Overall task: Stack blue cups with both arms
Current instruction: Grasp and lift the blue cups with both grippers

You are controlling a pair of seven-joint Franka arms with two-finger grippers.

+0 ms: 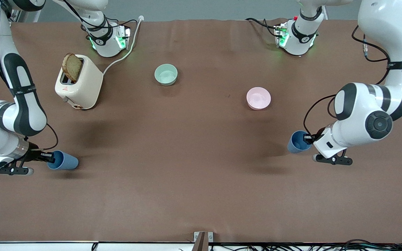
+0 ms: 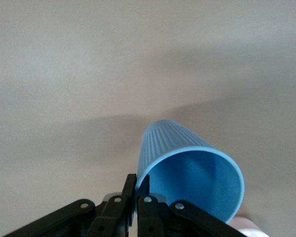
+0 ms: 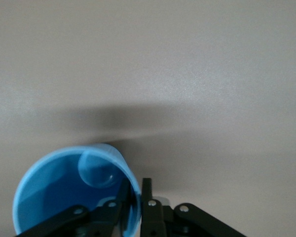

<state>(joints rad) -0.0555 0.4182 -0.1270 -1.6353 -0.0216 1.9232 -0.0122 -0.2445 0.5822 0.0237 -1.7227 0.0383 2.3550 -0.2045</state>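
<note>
one blue cup is off the table, in the left gripper, and the other still stands on it. the left gripper (image 1: pixel 307 138) hangs over the brown table (image 1: pixel 187 174) toward the left arm's end, pinching the rim of its blue cup (image 1: pixel 298 141) with the wall clamped between its fingers. the front view shows this cup tipped with its mouth turned up toward the camera. the left wrist view adds what the front view cannot: the left gripper (image 2: pixel 137 190) has one finger (image 2: pixel 129 190) outside the ribbed wall and one inside the blue cup (image 2: pixel 187 168), closed tight on the rim.

the right gripper (image 1: pixel 49 158) hangs over the table toward the right arm's end, and its blue cup (image 1: pixel 63 161) stands upright on the table. only the right wrist view looks into that cup (image 3: pixel 71 190), showing its round bottom and the right gripper (image 3: pixel 134 195) with its fingers (image 3: pixel 147 195) still closing across the rim.

the front view alone shows a cream toaster (image 1: pixel 79 82) with a slice of bread (image 1: pixel 72 67) standing in it, a mint-green bowl (image 1: pixel 166 74) and a pink bowl (image 1: pixel 258 98), all farther from the camera than both cups.
</note>
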